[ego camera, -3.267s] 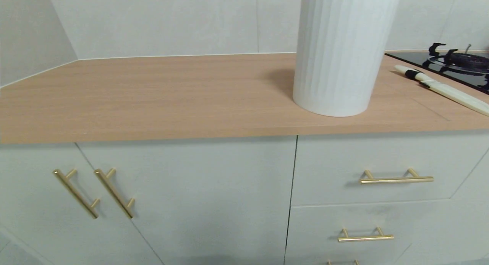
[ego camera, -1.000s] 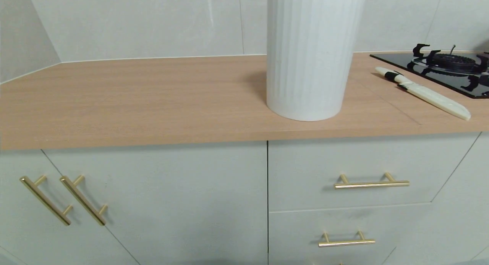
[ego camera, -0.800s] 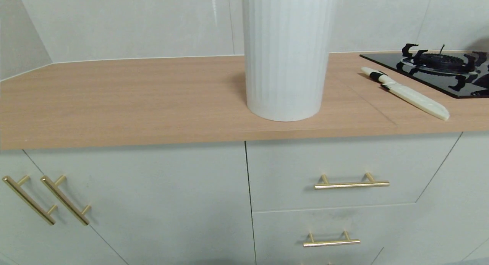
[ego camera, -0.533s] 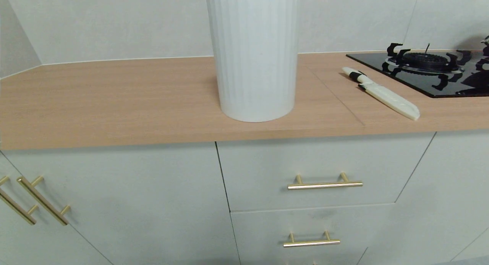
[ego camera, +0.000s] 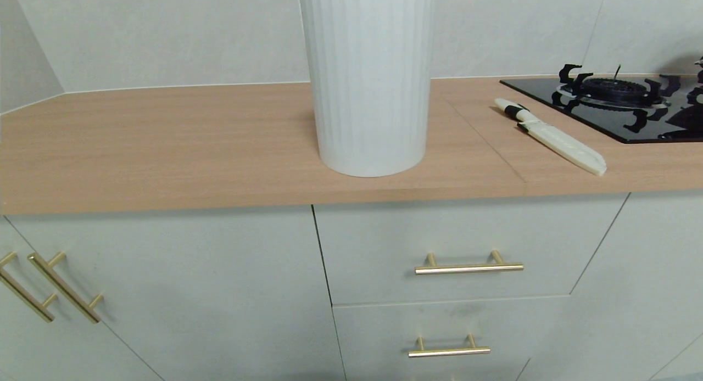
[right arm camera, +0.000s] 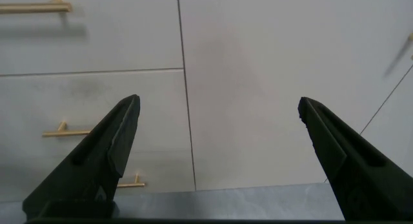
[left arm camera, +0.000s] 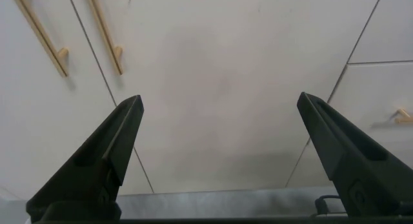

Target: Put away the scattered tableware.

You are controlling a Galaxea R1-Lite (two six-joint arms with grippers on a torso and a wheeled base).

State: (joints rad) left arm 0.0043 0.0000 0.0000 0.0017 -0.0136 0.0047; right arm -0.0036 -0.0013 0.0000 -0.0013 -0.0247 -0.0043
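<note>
Wooden countertop (ego camera: 165, 145); cream knife (ego camera: 552, 136) is laid near a white ribbed container (ego camera: 369, 79)
Left gripper (left arm camera: 219, 100) is spread apart; right gripper (right arm camera: 218, 100) likewise; both are faced toward cabinet fronts (left arm camera: 213, 56)

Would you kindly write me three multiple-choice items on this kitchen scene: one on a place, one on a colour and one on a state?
1. Where does the knife lie on the countertop?
A. left of the white ribbed container
B. between that container and the hob
C. inside the container

2. What colour is the band round the knife's handle?
A. black
B. red
C. gold

3. How do the fingers of the left gripper stand?
A. shut on the knife
B. shut on a drawer handle
C. open, holding nothing

Answers:
1 B, as the knife lies flat on the wood to the right of the container, just before the hob's edge.
2 A, as a dark band crosses the cream handle.
3 C, as the two fingers stand wide apart with only the cabinet front between them.
</note>
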